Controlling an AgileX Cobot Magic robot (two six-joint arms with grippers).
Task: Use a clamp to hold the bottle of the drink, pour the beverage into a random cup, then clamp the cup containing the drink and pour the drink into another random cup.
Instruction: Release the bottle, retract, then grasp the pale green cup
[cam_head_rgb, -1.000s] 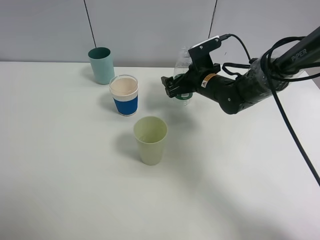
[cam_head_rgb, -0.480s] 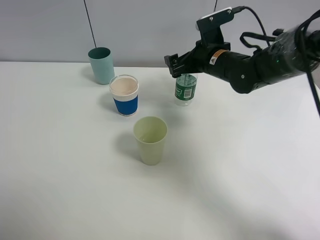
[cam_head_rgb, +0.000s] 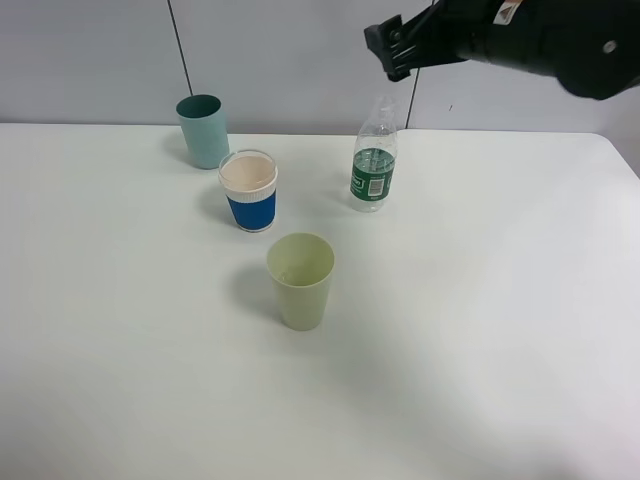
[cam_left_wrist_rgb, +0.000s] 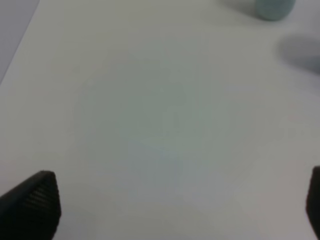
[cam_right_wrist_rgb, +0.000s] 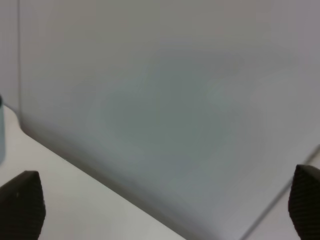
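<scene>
One clamp (cam_head_rgb: 386, 48), the right, hangs spread and empty above the upright bottle (cam_head_rgb: 373, 165); the yellow-green cup (cam_head_rgb: 300, 282), perhaps filled, stands to its left, well apart.

A white cup (cam_head_rgb: 248, 190) with a broad blue band stands upright on the bench (cam_head_rgb: 150, 380), left of the middle and toward the back. Its inside looks pale pinkish, and whether it holds anything cannot be told. The bench is plain white. Behind it rises a grey wall (cam_head_rgb: 290, 60), crossed by two thin dark vertical lines.
</scene>
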